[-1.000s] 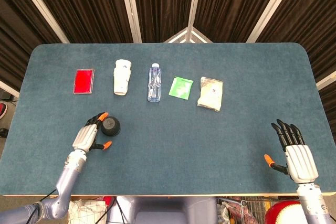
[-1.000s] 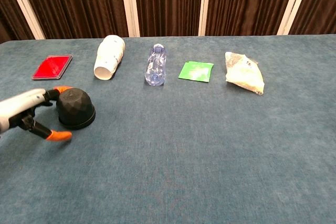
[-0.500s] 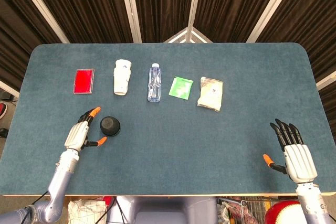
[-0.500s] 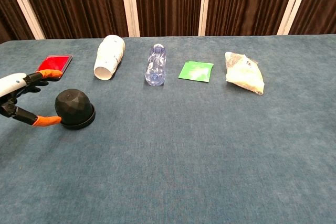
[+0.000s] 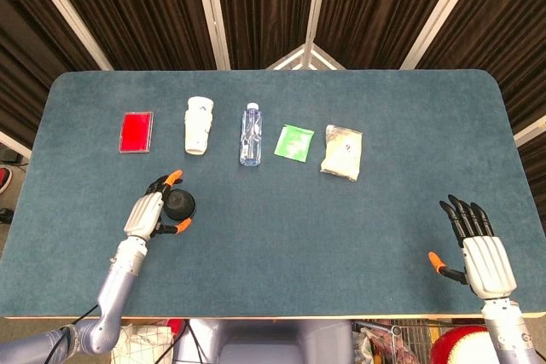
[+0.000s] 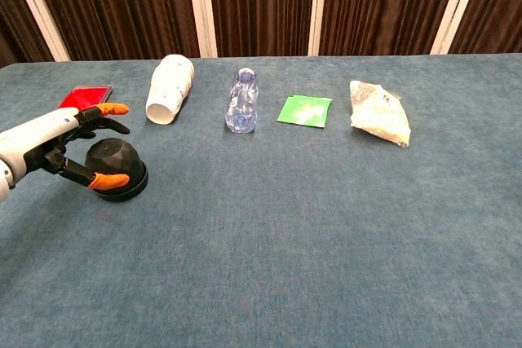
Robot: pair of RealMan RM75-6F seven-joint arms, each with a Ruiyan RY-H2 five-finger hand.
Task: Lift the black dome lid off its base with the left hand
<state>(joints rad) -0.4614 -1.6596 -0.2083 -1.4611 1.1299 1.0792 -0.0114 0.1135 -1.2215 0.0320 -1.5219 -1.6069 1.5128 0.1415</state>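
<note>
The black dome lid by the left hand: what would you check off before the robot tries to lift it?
1. Black dome lid seated on its base, upright: ok.
2. Left hand beside the lid, fingers spread around it: ok.
3. Fingers closed firmly on the lid: not ok; the thumb tip is at the lid's front, the other fingers arch above it.
4. Space around the lid free: ok; red card and paper cup lie apart from it.
5. Right hand out of the way: ok, open above the near right of the table.
6. Lid loose on base: cannot tell.
</note>
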